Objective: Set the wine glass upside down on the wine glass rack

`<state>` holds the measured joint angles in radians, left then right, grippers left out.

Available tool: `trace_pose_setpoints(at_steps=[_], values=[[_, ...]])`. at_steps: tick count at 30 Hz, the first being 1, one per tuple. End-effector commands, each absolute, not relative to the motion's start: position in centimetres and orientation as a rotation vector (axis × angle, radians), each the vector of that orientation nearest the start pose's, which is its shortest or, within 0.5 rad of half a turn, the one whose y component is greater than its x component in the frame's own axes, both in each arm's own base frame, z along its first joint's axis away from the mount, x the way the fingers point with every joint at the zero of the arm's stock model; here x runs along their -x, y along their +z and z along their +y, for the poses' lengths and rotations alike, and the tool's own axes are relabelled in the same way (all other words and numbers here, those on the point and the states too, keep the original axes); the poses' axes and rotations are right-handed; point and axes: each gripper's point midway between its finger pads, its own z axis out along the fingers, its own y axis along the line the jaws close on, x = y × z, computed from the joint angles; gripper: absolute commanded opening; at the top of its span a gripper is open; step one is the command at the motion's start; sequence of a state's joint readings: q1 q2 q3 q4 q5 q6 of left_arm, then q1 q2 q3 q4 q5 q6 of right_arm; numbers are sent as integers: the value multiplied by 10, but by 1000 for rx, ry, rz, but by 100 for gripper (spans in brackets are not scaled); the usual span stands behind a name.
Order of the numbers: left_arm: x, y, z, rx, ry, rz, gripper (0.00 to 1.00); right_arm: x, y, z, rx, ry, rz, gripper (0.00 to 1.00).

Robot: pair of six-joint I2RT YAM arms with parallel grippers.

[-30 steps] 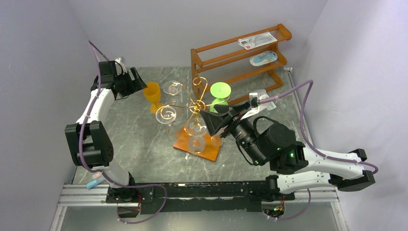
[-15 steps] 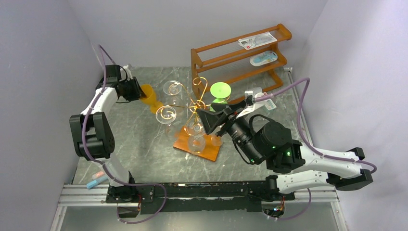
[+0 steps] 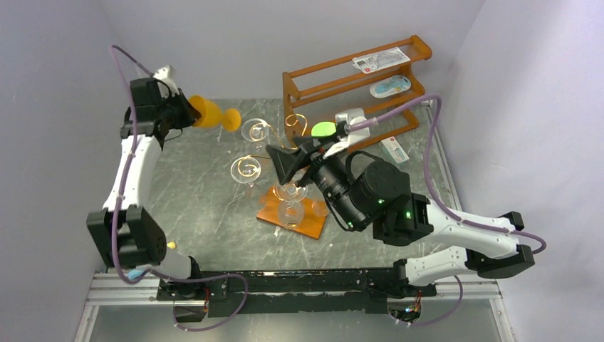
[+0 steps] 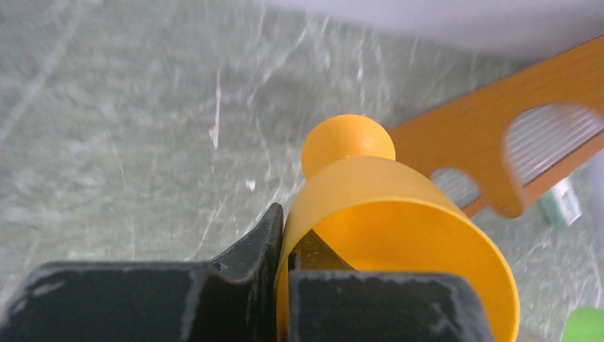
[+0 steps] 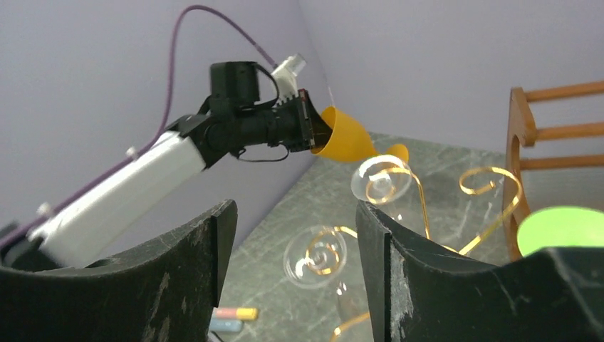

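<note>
Gold-wire wine glass rack (image 3: 267, 209) is standing centre, with the right gripper (image 5: 295, 214) hovering spread beside it. Far left, the left gripper (image 3: 186, 111) is pinching the orange wine glass (image 3: 211, 114) by its rim, aloft and horizontal, foot pointing right. Only the left wrist view is showing one finger (image 4: 313, 253) inside the bowl.

The worktop (image 3: 206, 206) in front of me is a grey-green marbled slab. Near its middle stands the wine glass rack (image 3: 310, 226), its flat orange-brown wooden base resting straight on the stone. At the far right corner sits a brown three-tier shelf (image 3: 289, 96), with a white packet (image 3: 381, 59) on the top tier and a pale blue-and-white item (image 3: 390, 86) on the tier below. Another small white packet (image 3: 394, 149) lies on the slab just beside the shelf's foot. By my left base lie small pastel sticks (image 3: 139, 273).
</note>
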<state>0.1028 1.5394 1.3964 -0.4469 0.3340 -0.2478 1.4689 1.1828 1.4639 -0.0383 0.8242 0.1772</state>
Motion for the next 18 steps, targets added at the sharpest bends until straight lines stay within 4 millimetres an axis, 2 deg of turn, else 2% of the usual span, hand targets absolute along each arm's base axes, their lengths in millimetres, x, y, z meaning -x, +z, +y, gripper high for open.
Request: trace_pose_setpoints(at_steps=[1, 3, 5, 7, 10, 13, 18], values=[[-436, 348, -13, 216, -389, 1814, 5, -171, 512, 347, 266, 848, 1426, 67], [-424, 391, -15, 210, -409, 1669, 5, -193, 509, 362, 307, 897, 1465, 68], [-411, 420, -18, 219, -443, 1562, 5, -218, 504, 372, 323, 936, 1512, 68], [-396, 445, -25, 201, -498, 1466, 5, -235, 504, 381, 338, 970, 1524, 68], [-374, 472, -36, 169, -578, 1343, 5, -257, 504, 393, 318, 1019, 1532, 68], [-352, 494, -45, 141, -647, 1215, 5, -270, 520, 402, 238, 1129, 1499, 68], [-330, 527, -61, 57, -777, 1048, 5, -271, 553, 409, 60, 1352, 1404, 70]])
